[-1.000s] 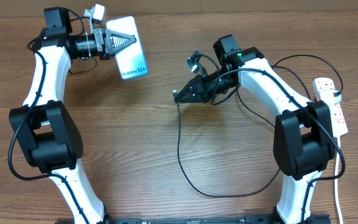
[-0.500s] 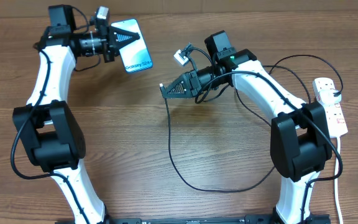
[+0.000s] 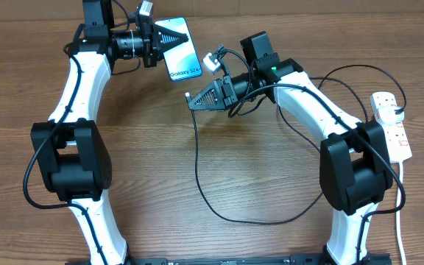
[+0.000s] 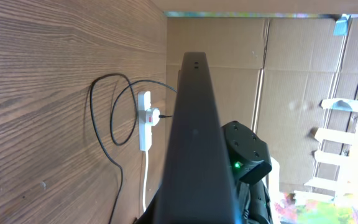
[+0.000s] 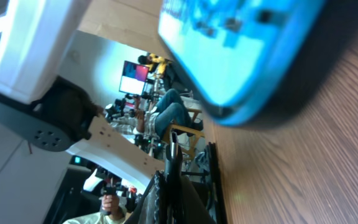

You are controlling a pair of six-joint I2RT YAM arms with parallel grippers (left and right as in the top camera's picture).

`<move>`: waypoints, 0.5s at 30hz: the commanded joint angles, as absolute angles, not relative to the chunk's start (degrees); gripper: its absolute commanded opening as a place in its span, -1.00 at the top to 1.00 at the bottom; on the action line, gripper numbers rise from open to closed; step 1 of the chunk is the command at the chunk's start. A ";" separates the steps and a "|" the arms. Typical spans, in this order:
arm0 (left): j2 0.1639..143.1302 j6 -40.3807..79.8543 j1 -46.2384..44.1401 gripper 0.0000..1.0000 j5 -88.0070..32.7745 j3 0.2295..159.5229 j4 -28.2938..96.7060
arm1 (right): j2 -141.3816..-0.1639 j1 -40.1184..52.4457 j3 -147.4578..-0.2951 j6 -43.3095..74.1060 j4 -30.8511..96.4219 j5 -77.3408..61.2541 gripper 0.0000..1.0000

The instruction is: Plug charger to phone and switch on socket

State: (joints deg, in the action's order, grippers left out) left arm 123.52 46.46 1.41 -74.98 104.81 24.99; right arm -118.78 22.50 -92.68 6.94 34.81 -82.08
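Observation:
In the overhead view my left gripper [image 3: 182,38] is shut on the phone [image 3: 185,60] and holds it above the back of the table, its light-blue screen facing up. My right gripper [image 3: 191,101] is shut on the charger [image 3: 198,158] just behind its connector tip, a short gap below the phone's text end. The right wrist view shows the connector tip [image 5: 174,148] sticking out of the shut fingers toward the blurred blue phone [image 5: 247,50]. In the left wrist view the phone's dark edge [image 4: 194,124] fills the middle. The socket [image 3: 393,125] lies at the far right.
The charger's black cable loops over the table's middle and arcs back to the socket. The socket's white cord [image 3: 401,221] runs down toward the front edge. From the left wrist, the socket [image 4: 145,119] and cable loops [image 4: 101,112] lie beyond the phone, with cardboard walls [image 4: 291,62] behind.
My left arm has carried the phone to the right, toward the right gripper. My right gripper has moved left and a little back with the connector, dragging the cable loop along.

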 commanded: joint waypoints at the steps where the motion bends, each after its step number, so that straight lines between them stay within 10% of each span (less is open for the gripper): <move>1: 121.71 47.57 1.19 0.92 -78.13 105.14 24.62 | -117.16 22.41 -93.36 7.73 33.65 -86.52 0.93; 15: 121.71 45.21 0.64 0.92 -83.24 105.14 24.58 | -117.16 21.19 -93.34 9.93 30.11 -86.65 0.93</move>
